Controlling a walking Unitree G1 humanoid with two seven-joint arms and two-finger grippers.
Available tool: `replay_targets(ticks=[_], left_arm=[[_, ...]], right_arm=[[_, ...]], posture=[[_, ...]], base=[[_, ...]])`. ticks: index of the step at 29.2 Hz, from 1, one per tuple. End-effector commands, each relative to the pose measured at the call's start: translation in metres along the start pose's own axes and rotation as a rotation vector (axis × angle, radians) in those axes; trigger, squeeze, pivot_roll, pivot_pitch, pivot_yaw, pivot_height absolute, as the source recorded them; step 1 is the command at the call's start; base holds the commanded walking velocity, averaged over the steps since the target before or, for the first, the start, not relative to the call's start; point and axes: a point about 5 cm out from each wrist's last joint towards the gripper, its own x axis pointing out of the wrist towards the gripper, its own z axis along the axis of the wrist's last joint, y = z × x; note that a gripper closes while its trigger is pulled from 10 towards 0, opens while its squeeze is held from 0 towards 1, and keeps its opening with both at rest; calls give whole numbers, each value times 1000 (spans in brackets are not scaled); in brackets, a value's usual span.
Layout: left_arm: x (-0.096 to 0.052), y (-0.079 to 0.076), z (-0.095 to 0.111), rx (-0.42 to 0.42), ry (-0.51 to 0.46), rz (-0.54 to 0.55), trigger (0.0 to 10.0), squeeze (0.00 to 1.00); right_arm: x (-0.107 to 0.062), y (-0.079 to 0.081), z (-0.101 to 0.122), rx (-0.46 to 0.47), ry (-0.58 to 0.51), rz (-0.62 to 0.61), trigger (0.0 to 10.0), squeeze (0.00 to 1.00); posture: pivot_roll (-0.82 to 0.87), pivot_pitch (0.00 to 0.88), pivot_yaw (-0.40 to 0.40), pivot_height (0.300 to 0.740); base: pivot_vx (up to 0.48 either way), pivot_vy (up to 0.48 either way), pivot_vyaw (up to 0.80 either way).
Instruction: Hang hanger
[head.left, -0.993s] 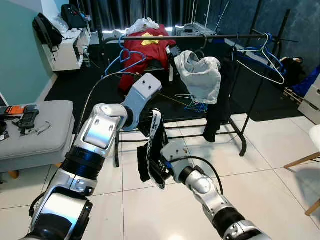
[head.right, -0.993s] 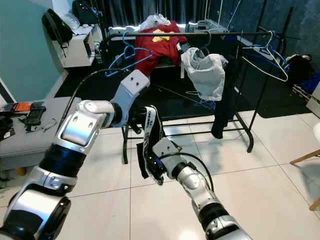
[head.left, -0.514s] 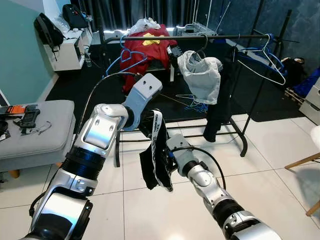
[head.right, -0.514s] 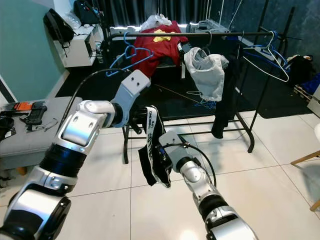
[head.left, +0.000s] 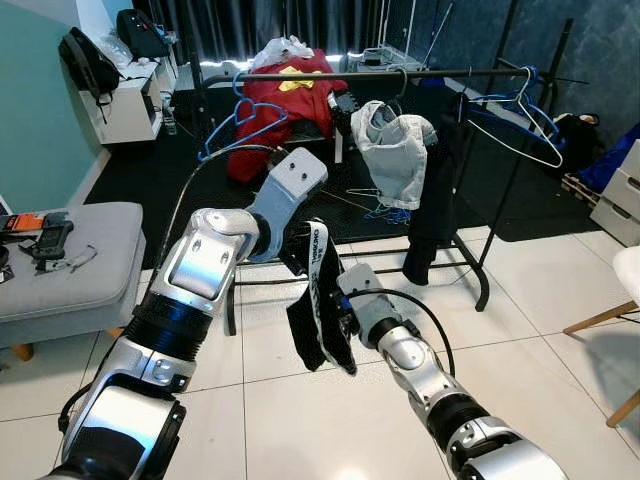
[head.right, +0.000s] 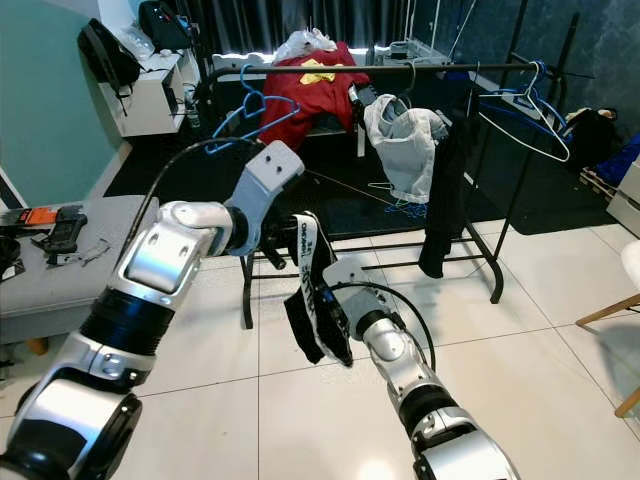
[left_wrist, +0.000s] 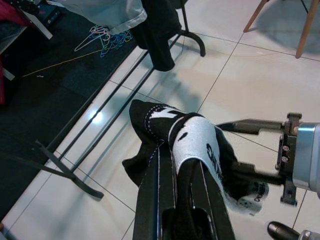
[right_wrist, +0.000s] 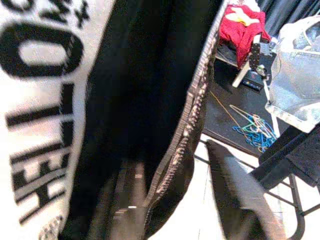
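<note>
We hold a black garment with a white lettered band (head.left: 318, 300) in front of us, above the white tiled floor (head.left: 520, 330). Our left gripper (left_wrist: 182, 200) is under the band; the cloth is pinched between its two black fingers, which lie close together, almost closed. Our right gripper (head.left: 340, 312) reaches into the hanging part of the same garment from the right side. In the right wrist view one blurred finger (right_wrist: 235, 195) is beside the black cloth and the other is in front of it, so we see that this gripper is open.

Behind the garment stands the black clothes rack (head.left: 400, 73). On its rail we see a blue hanger (head.left: 240, 118) at the left, a grey garment (head.left: 398, 150) in the middle, a dark garment (head.left: 432, 215) just beside it, and blue and white hangers (head.left: 520, 110) at the right end. A red garment (head.left: 275, 110) lies behind the rack. Some coloured hangers (head.left: 375, 208) lie on the dark carpet under the rack. At our left is a grey ottoman (head.left: 70, 270) with small things on it.
</note>
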Motion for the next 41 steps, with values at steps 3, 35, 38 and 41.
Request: replay_targets(ticks=[3, 35, 38, 41], left_arm=[[-2, 5, 1, 22, 2, 24, 10000, 0], [-14, -17, -78, 265, 39, 44, 10000, 0], [-14, -22, -86, 286, 61, 35, 10000, 0], [-14, -26, -94, 313, 94, 29, 10000, 0]], right_arm=[[-2, 2, -5, 1, 15, -9, 0, 0], [-34, -89, 3, -8, -109, -105, 0, 0], [-34, -94, 6, -25, -103, -88, 0, 0], [-33, -98, 8, -53, -87, -52, 0, 0]], posture=[[-81, 12, 16, 740], [-111, 3, 37, 740], [-110, 5, 35, 740], [-110, 11, 33, 740]], base=[[0, 0, 0], [0, 0, 0], [0, 0, 0], [0, 0, 0]])
